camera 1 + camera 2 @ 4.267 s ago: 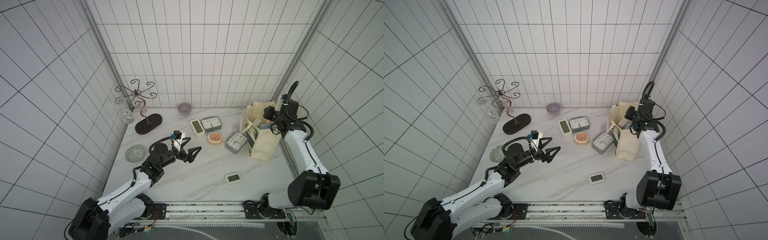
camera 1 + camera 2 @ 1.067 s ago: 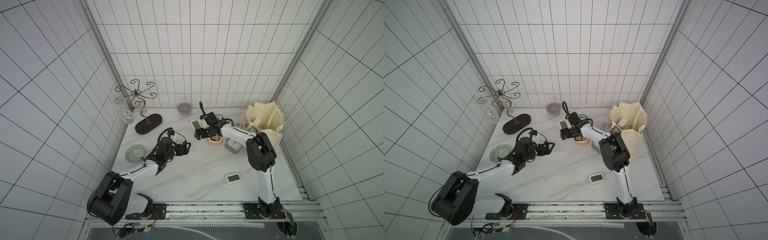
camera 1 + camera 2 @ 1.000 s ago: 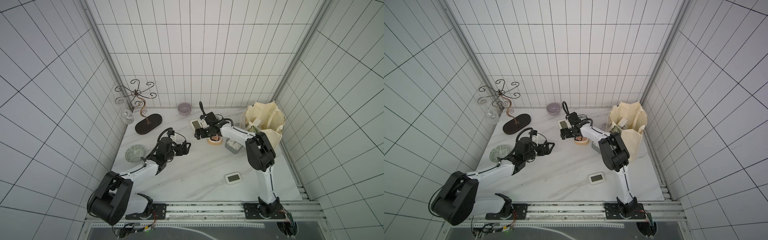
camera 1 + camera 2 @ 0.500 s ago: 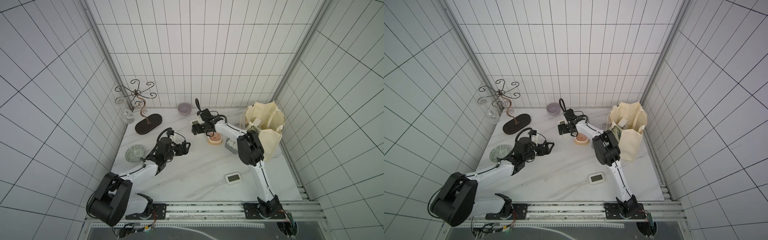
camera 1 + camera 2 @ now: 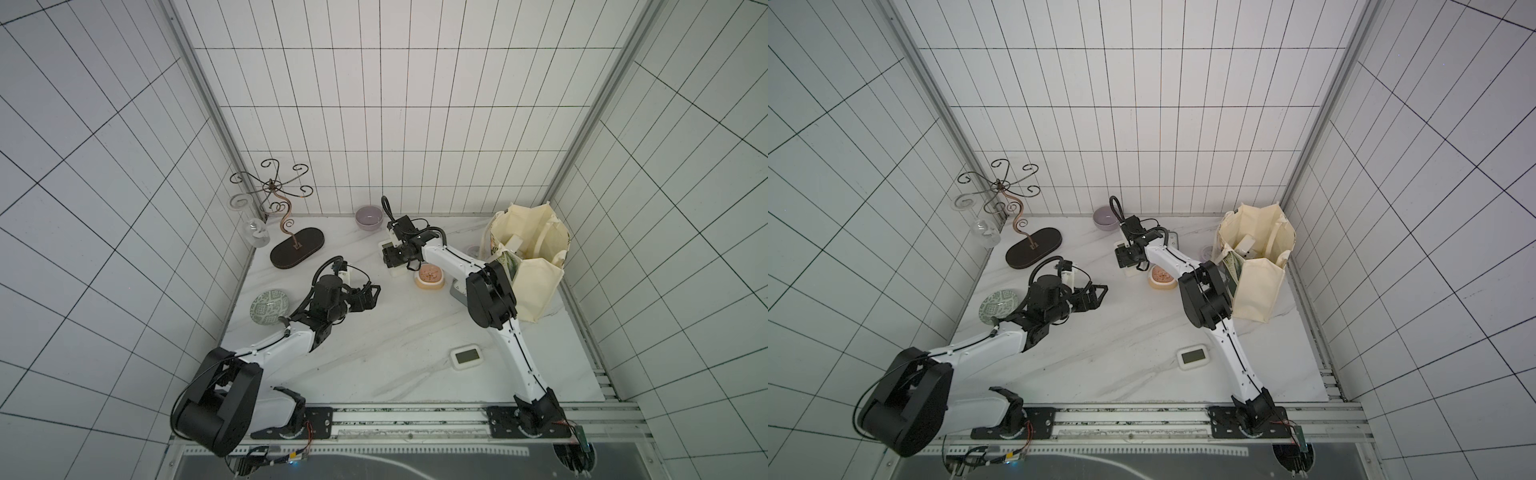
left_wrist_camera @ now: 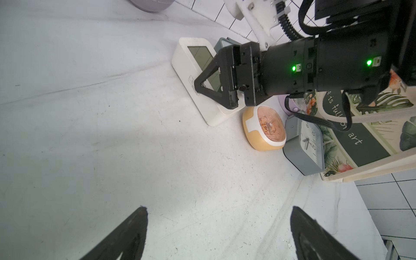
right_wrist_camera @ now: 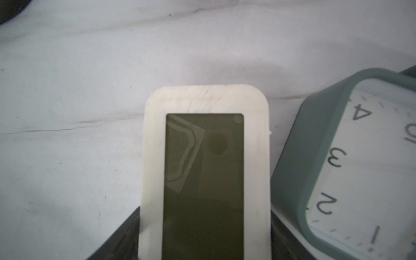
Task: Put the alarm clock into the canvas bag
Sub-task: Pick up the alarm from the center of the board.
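Observation:
A white digital alarm clock [image 7: 204, 168] with a dark screen lies on the marble table at the back middle. My right gripper [image 5: 392, 259] is down over it, and in the right wrist view its dark fingers [image 7: 126, 236] press both long sides. The left wrist view shows the same alarm clock [image 6: 199, 53] under the right gripper [image 6: 202, 78]. The cream canvas bag [image 5: 536, 282] stands open at the back right, leaf print and dark band [image 6: 360, 139] facing left. My left gripper [image 5: 372, 293] hovers open and empty over bare table left of centre [image 6: 219, 210].
An orange round clock [image 5: 429, 275] and a grey analogue clock [image 6: 308, 146] sit in front of and under the right arm, left of the bag. A teal clock [image 7: 360, 168] lies beside the held one. Another small white clock [image 5: 466, 357] lies front right. Wire stand [image 5: 295, 249], purple bowl [image 5: 368, 216] and patterned plate [image 5: 269, 307] are at the left and back.
The right gripper has shifted left from the canvas bag to the white alarm clock, and its jaws have closed in on it. The left arm has moved lower.

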{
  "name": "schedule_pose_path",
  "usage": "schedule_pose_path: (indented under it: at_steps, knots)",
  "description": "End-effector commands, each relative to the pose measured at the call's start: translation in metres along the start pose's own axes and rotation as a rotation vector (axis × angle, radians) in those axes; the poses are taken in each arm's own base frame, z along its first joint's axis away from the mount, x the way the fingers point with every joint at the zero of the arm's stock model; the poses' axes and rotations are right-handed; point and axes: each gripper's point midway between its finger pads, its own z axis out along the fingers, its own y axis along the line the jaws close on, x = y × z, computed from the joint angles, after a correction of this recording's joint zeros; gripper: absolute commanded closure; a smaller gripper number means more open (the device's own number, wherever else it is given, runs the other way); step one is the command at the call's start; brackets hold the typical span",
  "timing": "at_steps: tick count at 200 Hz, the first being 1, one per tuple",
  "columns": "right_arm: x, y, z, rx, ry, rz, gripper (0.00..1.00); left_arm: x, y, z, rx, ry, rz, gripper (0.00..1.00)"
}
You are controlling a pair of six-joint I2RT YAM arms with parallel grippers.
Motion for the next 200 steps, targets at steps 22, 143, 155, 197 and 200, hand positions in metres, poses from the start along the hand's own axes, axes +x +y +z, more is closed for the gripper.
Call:
schedule_pose_path:
  at_steps: [22, 143, 155, 197, 200]
  knots:
    - [-0.03, 0.022, -0.036, -0.021, -0.061, -0.06, 0.45, -0.012, -0.014, -0.014, 0.062, -0.059, 0.012, 0.03]
    - [-0.072, 0.023, -0.318, 0.017, -0.501, -0.078, 0.47, -0.059, -0.128, -0.111, 0.497, -0.364, 0.222, 0.03]
    - [-0.071, 0.011, -0.348, 0.034, -0.553, -0.057, 0.47, -0.059, -0.146, -0.119, 0.54, -0.379, 0.267, 0.03]
    - [-0.055, -0.07, -0.423, 0.18, -0.68, 0.091, 0.51, -0.04, -0.219, -0.126, 0.752, -0.352, 0.387, 0.03]
    - [-0.053, -0.078, -0.427, 0.194, -0.686, 0.106, 0.51, -0.038, -0.224, -0.126, 0.766, -0.35, 0.394, 0.03]
